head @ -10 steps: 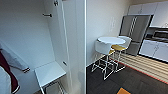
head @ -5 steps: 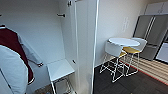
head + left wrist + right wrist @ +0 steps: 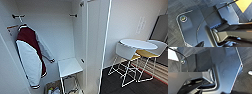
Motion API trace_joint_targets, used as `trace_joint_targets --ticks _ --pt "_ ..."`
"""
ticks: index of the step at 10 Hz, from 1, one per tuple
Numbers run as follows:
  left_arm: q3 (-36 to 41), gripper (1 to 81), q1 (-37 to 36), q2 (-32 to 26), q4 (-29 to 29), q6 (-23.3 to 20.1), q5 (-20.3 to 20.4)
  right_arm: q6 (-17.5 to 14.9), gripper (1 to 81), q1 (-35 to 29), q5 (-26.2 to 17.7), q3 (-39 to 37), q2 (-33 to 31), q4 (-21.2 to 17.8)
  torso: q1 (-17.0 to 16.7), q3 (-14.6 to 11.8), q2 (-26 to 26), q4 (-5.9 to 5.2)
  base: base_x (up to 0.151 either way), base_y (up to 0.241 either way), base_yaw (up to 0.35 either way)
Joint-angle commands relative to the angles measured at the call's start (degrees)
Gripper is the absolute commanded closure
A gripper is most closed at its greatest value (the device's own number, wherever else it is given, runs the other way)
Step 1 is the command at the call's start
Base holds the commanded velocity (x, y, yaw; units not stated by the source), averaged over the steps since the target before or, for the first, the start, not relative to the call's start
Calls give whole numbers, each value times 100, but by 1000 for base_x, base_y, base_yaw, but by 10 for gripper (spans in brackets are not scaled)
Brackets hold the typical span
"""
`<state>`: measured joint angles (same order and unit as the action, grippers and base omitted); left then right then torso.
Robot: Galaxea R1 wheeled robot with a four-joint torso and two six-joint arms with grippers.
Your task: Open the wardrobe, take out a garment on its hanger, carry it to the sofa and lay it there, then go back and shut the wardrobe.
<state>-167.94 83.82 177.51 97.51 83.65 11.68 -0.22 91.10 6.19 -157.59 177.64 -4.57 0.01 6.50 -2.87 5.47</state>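
- Wardrobe (image 3: 93, 37) stands open straight ahead of me in the head view, its white interior exposed and its tall white door edge running down the middle of the scene.
- Inside, dark wall hooks (image 3: 17, 16) sit high on the side walls.
- From 1 of them a maroon jacket (image 3: 31, 53) with white sleeves hangs on an orange-brown hanger (image 3: 13, 26), at the left side of the interior.
- Low in the interior, a small white stool (image 3: 69, 67) stands near the right side wall, with a basket (image 3: 53, 88) on the floor beside it.
- Right of the wardrobe, a round white table (image 3: 138, 44) stands with white chairs (image 3: 126, 51) on dark carpet.
- My wrist views look down on my own dark base over grey carpet; I cannot tell whether either of my grippers is wide or narrow.
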Motion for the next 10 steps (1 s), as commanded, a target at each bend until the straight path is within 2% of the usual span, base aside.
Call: trace_joint_targets --ticks 1,10 --pt "-11 10 -256 4 101 -24 -227 -13 10 -210 -320 1 46 44 0 0 0 0 0 0 301" --pt "-11 10 -256 4 136 -24 -227 -14 10 -202 -312 1 55 44 0 0 0 0 0 0 304"
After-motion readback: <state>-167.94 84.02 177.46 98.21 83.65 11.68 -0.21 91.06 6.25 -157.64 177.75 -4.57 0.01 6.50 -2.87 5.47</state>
